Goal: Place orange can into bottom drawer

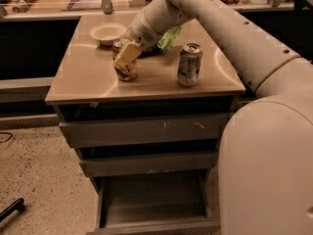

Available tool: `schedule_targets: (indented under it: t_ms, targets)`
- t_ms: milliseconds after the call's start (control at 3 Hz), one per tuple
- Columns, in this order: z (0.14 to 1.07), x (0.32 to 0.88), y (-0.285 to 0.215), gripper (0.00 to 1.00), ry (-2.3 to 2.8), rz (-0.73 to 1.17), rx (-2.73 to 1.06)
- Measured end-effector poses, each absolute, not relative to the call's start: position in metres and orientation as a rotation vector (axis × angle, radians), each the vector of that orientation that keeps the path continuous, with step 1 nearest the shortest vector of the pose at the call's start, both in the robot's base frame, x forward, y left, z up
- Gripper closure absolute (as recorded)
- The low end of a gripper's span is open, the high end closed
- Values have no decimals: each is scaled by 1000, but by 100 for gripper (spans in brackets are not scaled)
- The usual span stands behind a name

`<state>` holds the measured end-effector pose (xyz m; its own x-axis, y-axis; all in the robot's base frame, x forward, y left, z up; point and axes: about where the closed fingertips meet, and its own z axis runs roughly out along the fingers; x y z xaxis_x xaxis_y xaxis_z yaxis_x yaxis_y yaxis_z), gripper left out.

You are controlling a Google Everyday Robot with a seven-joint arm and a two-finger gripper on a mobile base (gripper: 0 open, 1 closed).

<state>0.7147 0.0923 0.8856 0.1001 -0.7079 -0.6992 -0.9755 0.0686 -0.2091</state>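
My gripper [125, 58] is at the orange can [127, 71], far left on the table [83, 82]; it's still closing, not yet clenched, so I want a firm upright hold before lowering into the open bottom drawer [154, 199].

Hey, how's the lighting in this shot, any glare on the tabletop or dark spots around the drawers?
Camera view: warm, dim light overall; a soft sheen on the tabletop, no harsh glare; the open bottom drawer lies in shade, its floor visible; the hand at the orange can hides its upper part.
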Motion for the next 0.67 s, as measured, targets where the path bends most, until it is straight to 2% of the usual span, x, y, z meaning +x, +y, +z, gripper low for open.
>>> schedule_targets:
  t_ms: [667]
  targets:
    - [886,715,92,87,1666,498,-1698]
